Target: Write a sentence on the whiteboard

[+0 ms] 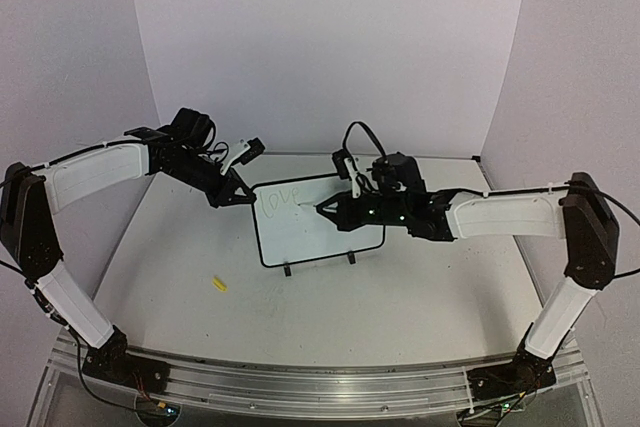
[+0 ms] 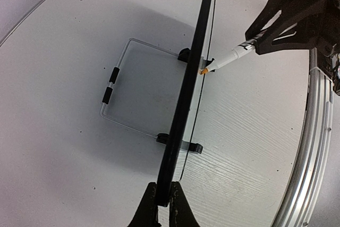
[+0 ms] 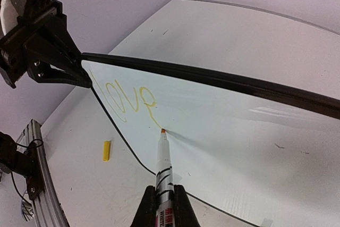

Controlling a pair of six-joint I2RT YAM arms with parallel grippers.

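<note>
The right gripper (image 3: 165, 198) is holding the marker (image 3: 163, 158) tip, seemingly touching, just past the word (image 3: 125, 99) on the whiteboard (image 3: 228, 126) that the left gripper (image 2: 163, 196) is clamping.

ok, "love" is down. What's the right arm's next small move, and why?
Probably lift the marker tip slightly and shift it along the line to start the next word. Only "love" is written, the tip sits at the e's tail, the whiteboard beyond is blank, and the left gripper clamps its edge.
</note>
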